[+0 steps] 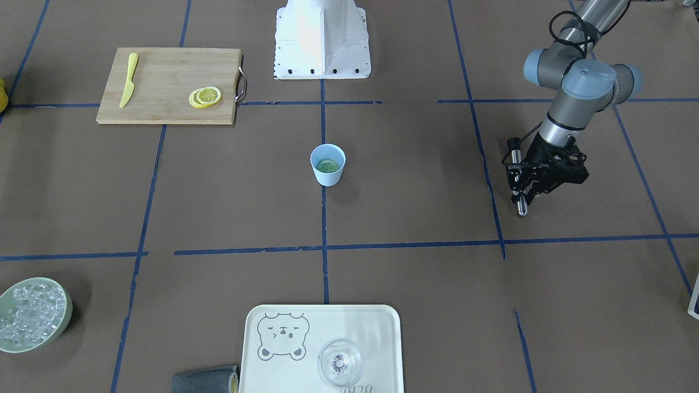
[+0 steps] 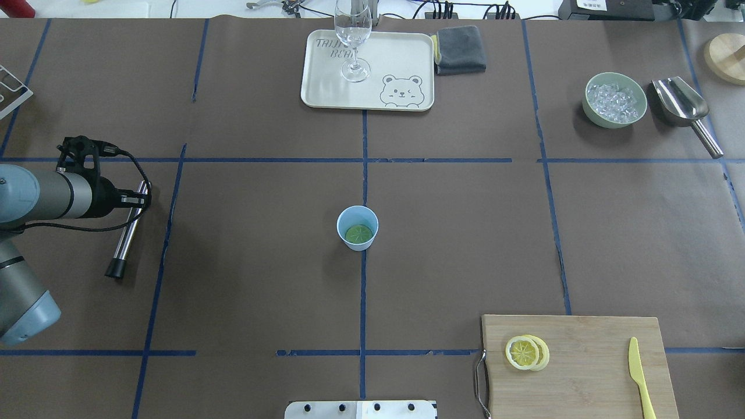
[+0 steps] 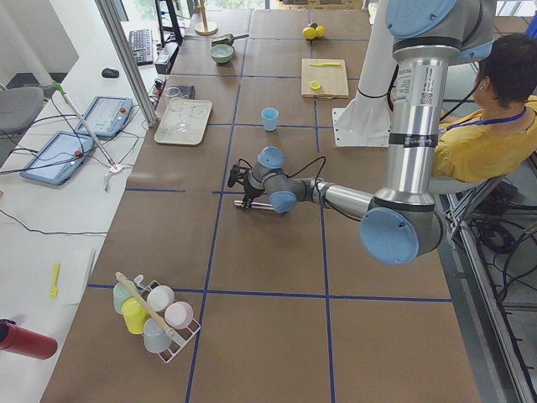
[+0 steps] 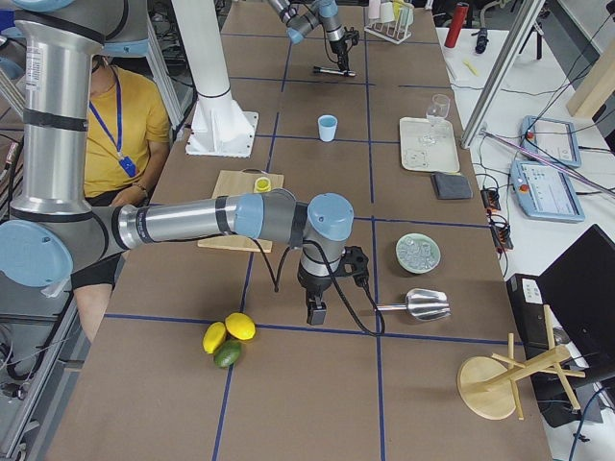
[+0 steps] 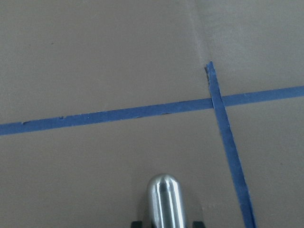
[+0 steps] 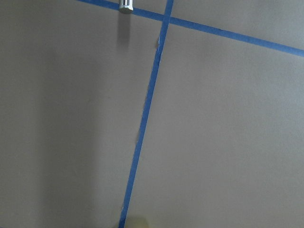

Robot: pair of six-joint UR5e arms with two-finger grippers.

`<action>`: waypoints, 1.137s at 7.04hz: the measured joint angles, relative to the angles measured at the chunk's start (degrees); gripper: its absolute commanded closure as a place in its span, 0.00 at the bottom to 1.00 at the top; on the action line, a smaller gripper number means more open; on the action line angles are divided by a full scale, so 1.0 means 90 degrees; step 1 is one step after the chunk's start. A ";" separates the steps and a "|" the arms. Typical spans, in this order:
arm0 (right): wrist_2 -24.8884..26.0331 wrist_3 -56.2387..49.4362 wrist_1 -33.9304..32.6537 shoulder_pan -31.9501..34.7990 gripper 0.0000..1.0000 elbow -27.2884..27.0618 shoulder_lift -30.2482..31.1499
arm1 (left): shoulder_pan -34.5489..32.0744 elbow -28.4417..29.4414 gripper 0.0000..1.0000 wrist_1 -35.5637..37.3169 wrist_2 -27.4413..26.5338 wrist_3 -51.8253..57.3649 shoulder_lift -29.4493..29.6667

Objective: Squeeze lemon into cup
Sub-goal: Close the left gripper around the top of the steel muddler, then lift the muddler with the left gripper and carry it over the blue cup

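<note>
The light blue cup (image 2: pixel 357 228) (image 1: pixel 327 165) stands upright at the table's centre on a blue tape line. A round slice that looks greenish lies flat at its bottom. Two lemon slices (image 2: pixel 525 352) (image 1: pixel 206 96) lie overlapping on the wooden cutting board (image 2: pixel 588 349). My left gripper (image 2: pixel 138 201) (image 1: pixel 520 176) is far off to the cup's side, low over the table, shut on a metal rod (image 2: pixel 125 235) whose rounded tip (image 5: pixel 164 197) shows in the left wrist view. My right gripper (image 4: pixel 315 309) shows only in the exterior right view, so I cannot tell whether it is open or shut.
A yellow plastic knife (image 2: pixel 639 375) lies on the board. At the far edge are a bear tray (image 2: pixel 326 81) with a clear glass (image 2: pixel 353 41), a grey cloth (image 2: pixel 460 49), a green bowl of ice (image 2: pixel 616 99) and a metal scoop (image 2: pixel 684 105). A person in yellow (image 3: pixel 495 126) sits behind.
</note>
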State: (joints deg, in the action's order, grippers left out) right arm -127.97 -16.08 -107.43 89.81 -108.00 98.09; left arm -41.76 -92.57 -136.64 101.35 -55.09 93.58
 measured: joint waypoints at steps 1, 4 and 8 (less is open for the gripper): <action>0.0000 0.0000 0.0002 0.0001 0.00 0.0003 0.0000 | -0.0004 -0.0049 1.00 -0.0002 0.0001 0.0031 -0.0002; 0.0000 0.0002 0.0003 0.0002 0.00 0.0000 -0.0010 | -0.0014 -0.0480 1.00 -0.0012 0.0008 0.0313 0.0113; 0.0000 0.0009 0.0003 0.0002 0.00 0.0005 -0.0020 | -0.0007 -0.0886 1.00 -0.1312 -0.0350 0.2271 0.0935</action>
State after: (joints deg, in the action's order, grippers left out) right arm -127.97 -16.00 -107.40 89.83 -107.96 97.91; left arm -41.82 -100.55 -148.44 98.20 -34.65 102.00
